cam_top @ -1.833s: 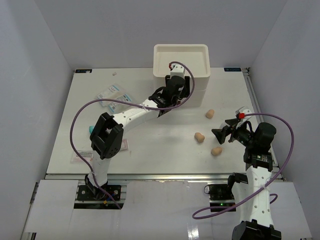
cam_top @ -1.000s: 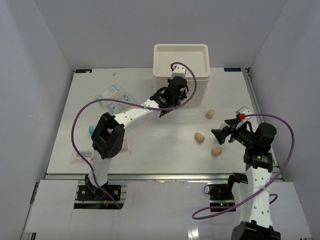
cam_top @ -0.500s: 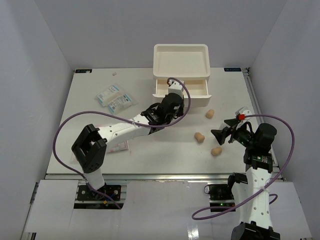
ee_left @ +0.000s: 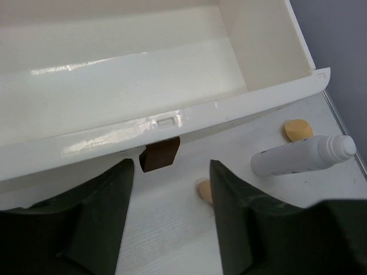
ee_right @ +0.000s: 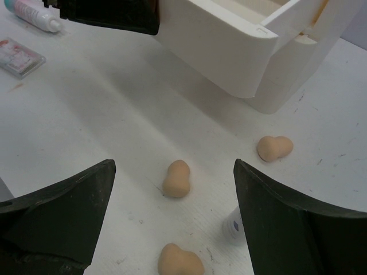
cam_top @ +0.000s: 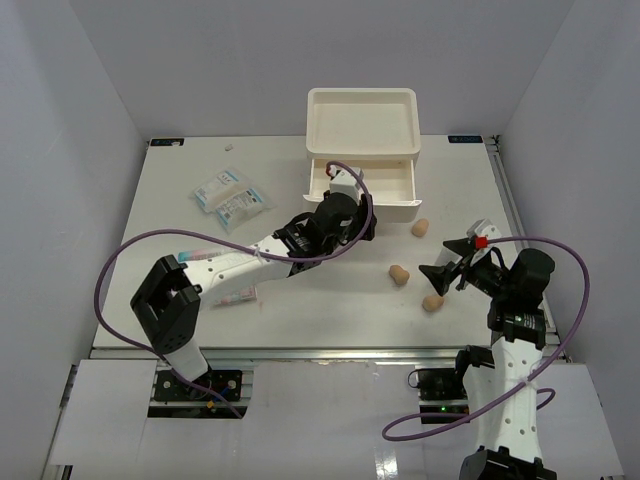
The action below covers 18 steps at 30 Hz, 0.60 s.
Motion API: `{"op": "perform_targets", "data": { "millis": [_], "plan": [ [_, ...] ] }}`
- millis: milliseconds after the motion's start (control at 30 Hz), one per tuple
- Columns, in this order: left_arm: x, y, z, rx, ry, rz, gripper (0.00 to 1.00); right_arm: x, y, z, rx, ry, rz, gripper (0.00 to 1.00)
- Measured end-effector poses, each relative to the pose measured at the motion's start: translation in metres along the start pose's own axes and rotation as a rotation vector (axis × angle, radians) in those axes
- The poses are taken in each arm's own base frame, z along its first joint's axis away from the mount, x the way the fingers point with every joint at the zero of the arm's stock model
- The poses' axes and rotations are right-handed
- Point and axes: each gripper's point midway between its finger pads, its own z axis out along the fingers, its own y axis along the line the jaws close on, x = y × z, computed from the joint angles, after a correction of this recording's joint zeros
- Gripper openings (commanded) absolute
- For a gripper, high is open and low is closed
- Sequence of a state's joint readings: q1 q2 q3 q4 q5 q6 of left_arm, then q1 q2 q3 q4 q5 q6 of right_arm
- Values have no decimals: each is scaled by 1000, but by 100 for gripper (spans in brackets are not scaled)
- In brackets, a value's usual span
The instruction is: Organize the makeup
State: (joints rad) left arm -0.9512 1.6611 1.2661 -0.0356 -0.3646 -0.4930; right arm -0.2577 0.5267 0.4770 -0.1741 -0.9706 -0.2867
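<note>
Both the left gripper (ee_left: 169, 170) and right gripper (ee_right: 172, 166) stand spread, holding nothing. The tan sponge (ee_right: 176, 178) ahead looks light and squashy (best pinched gently across its waist).

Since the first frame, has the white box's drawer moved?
Yes. The drawer has slid out toward the arms' side of the table. It sat flush in the white box before and now projects from its front.
</note>
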Motion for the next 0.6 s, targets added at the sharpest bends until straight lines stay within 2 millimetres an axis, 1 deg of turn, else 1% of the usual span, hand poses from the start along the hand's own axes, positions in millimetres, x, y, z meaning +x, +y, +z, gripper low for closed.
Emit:
{"op": "perform_targets", "data": {
  "millis": [133,233,367,433,533,600],
  "plan": [
    [-14,-7,-13,36,-22,-12,83,0,8,0,-50,-8,-38,91],
    [-27,-11,-33,85,-41,-11,86,3,12,0,-77,-2,-47,92],
    [-37,-20,-69,195,-50,11,86,11,13,0,-100,22,-46,95],
    [-41,-23,-89,251,-58,29,87,12,13,-1,-108,43,-51,98],
    [-44,-21,-119,319,-81,69,89,4,9,-4,-111,74,-97,99],
    [-44,-15,-137,341,-99,96,90,-2,5,-6,-100,94,-145,99]
  ]
}}
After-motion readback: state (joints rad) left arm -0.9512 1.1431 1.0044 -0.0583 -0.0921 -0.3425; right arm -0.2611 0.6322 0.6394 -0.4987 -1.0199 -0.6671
